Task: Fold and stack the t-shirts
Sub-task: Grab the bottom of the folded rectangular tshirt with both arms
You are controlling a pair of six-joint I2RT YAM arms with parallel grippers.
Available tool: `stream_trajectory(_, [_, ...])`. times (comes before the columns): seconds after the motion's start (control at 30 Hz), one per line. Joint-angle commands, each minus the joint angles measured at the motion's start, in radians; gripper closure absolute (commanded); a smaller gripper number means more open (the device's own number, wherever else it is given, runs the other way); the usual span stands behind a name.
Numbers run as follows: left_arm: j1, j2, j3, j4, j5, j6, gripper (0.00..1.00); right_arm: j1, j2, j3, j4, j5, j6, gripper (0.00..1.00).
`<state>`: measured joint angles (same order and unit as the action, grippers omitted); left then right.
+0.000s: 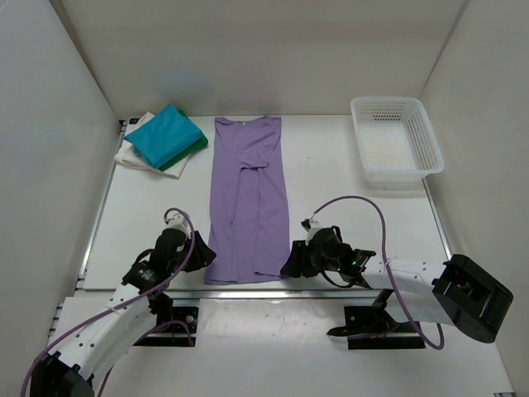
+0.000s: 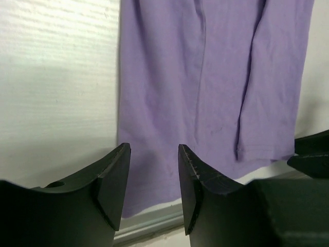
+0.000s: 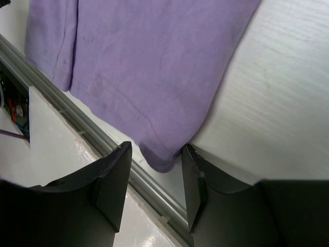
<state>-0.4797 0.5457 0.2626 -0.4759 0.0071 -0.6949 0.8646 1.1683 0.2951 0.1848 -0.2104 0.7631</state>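
A lavender t-shirt (image 1: 246, 198), its sides folded in to a long strip, lies flat mid-table with the hem toward the arms. My left gripper (image 1: 203, 251) is open at the hem's left corner; in the left wrist view the purple cloth (image 2: 205, 77) lies below the gap of that gripper (image 2: 154, 150). My right gripper (image 1: 293, 263) is open at the hem's right corner (image 3: 163, 160), which sits between its fingers (image 3: 156, 146) and against the right one. Folded teal (image 1: 165, 136), dark green (image 1: 187, 157) and white (image 1: 135, 154) t-shirts are stacked at the back left.
A white lattice basket (image 1: 395, 141) stands at the back right. A metal rail (image 3: 103, 144) runs along the table's near edge just below the hem. White walls enclose the table on three sides.
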Motion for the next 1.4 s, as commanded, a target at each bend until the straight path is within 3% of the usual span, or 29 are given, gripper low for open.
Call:
stream_trajectory(0.0, [-0.037,-0.029,0.001,-0.042,-0.033,-0.040,0.47,0.008,-0.024,-0.016,0.005,0.028,-0.001,0.60])
stream_trajectory(0.27, [-0.011,-0.038,-0.006,-0.056,-0.108,-0.074,0.49,-0.013,-0.036,-0.054,0.062,-0.020,0.007,0.67])
stream_trajectory(0.4, [0.024,0.009,-0.026,-0.011,-0.043,-0.051,0.46,-0.045,0.014,-0.051,0.105,-0.081,-0.008,0.84])
stream_trajectory(0.5, [-0.013,0.029,-0.051,0.031,-0.024,-0.072,0.47,-0.071,0.014,-0.037,0.088,-0.086,-0.022,0.99])
stream_trajectory(0.53, [-0.028,0.031,-0.059,0.039,-0.028,-0.080,0.47,-0.076,-0.001,-0.037,0.065,-0.075,-0.033,1.00])
stream_trajectory(0.9, [-0.046,0.069,-0.007,0.008,-0.039,-0.026,0.47,-0.219,-0.268,-0.117,-0.134,-0.099,-0.088,1.00])
stream_trajectory(1.13, [-0.053,0.076,-0.006,0.010,-0.035,-0.015,0.47,-0.269,-0.348,-0.105,-0.183,-0.110,-0.123,0.99])
stream_trajectory(1.27, [-0.074,0.117,-0.010,0.016,-0.012,-0.011,0.45,-0.268,-0.332,-0.103,-0.180,-0.135,-0.127,0.75])
stream_trajectory(1.37, [-0.097,0.163,-0.022,0.028,0.017,-0.011,0.44,-0.262,-0.306,-0.105,-0.173,-0.142,-0.133,0.68])
